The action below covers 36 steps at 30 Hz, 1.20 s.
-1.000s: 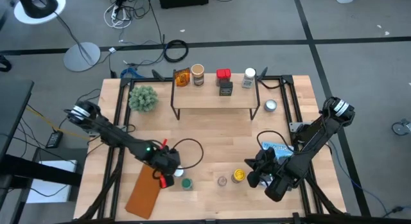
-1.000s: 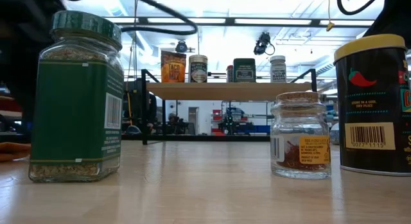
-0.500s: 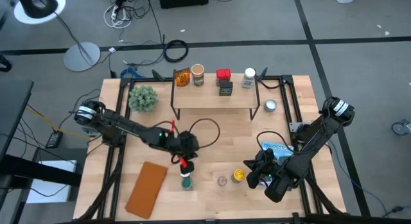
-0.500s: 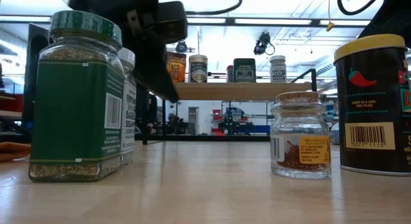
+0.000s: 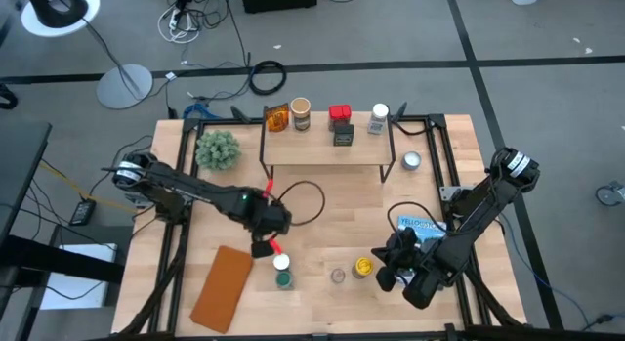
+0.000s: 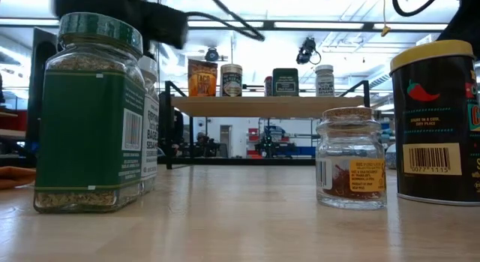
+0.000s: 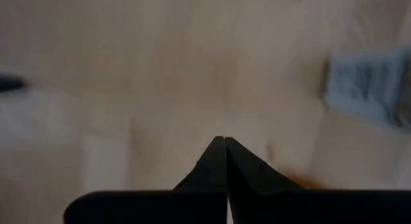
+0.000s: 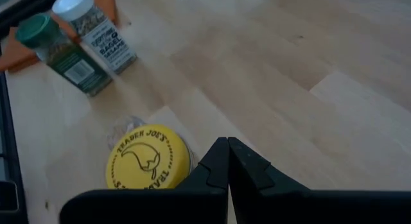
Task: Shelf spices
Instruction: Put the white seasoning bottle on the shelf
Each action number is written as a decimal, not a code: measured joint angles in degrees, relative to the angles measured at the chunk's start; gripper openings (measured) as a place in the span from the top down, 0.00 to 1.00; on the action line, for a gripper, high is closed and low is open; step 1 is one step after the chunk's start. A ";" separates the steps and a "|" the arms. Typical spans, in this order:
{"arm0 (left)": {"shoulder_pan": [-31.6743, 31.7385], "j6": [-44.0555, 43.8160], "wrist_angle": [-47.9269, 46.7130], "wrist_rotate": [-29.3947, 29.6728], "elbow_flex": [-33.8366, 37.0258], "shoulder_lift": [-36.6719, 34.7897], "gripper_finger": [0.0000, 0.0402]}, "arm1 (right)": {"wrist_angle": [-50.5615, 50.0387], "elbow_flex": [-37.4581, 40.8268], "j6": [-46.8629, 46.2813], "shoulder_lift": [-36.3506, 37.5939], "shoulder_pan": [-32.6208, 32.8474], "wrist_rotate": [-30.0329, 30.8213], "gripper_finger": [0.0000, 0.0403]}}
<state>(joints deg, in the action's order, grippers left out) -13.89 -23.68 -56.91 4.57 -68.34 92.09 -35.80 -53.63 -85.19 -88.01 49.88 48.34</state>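
Note:
The shelf (image 5: pixel 327 147) at the table's far side carries an amber packet (image 5: pixel 276 117), a tan-lidded jar (image 5: pixel 301 113), a red tin (image 5: pixel 339 112), a black box (image 5: pixel 343 134) and a white-lidded jar (image 5: pixel 378 118). Near the front edge stand another white-lidded jar (image 5: pixel 282 263), a green-lidded jar (image 5: pixel 284 279), a cork-topped jar (image 5: pixel 338 276) and a yellow-lidded tin (image 5: pixel 362 268), each on its base. My left gripper (image 5: pixel 267 241) hangs shut, pointing down, just left of and above the white-lidded jar. My right gripper (image 8: pixel 226 144) is shut, slanting down just right of the yellow-lidded tin (image 8: pixel 148 158).
A blue-and-white flat packet (image 5: pixel 422 226) lies by the right arm and a silver round tin (image 5: pixel 411 161) sits right of the shelf. A green plant (image 5: pixel 217 149) stands at the far left. A brown board (image 5: pixel 223 287) lies at the front left.
My left gripper, shut throughout, has swung from the front left toward the right and far edge and risen. The white-lidded jar beside it has slid a little to the right and now stands upright next to the green-lidded jar.

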 joint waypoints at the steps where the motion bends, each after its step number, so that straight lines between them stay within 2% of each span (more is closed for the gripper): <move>1: -0.87 -1.72 -0.84 -0.62 0.02 0.00 1.00 | 0.02 0.00 0.37 0.00 0.03 -0.05 0.99; 4: -4.06 -6.42 -0.98 -1.00 0.02 0.00 1.00 | 0.16 0.00 1.31 0.00 0.36 -0.14 1.00; 10: -9.84 -14.50 4.62 -1.40 0.04 0.17 1.00 | 0.16 -0.02 4.43 0.00 0.62 -1.28 0.99; 15: -12.89 -17.82 10.00 0.59 0.07 1.69 1.00 | 3.09 -0.01 5.06 0.00 0.72 -2.62 1.00; 19: -12.85 -20.32 10.96 1.70 0.07 4.31 1.00 | 6.01 -0.02 9.18 0.00 0.73 -3.74 0.99; 22: -12.44 -21.61 13.28 0.41 0.09 6.76 1.00 | 7.14 -0.02 11.64 0.00 0.73 -4.51 1.00; 29: -10.22 -19.94 28.86 -1.48 0.09 11.03 1.00 | 7.27 -0.02 15.14 0.00 0.73 -4.90 0.99; 36: -5.70 -15.84 38.05 -1.02 0.11 12.59 1.00 | 7.28 -0.02 17.57 0.00 0.73 -5.03 0.99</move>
<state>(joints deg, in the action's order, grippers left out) -19.60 -39.52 -18.86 3.55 -68.23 104.68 -28.52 -53.65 -67.62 -88.01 50.61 43.31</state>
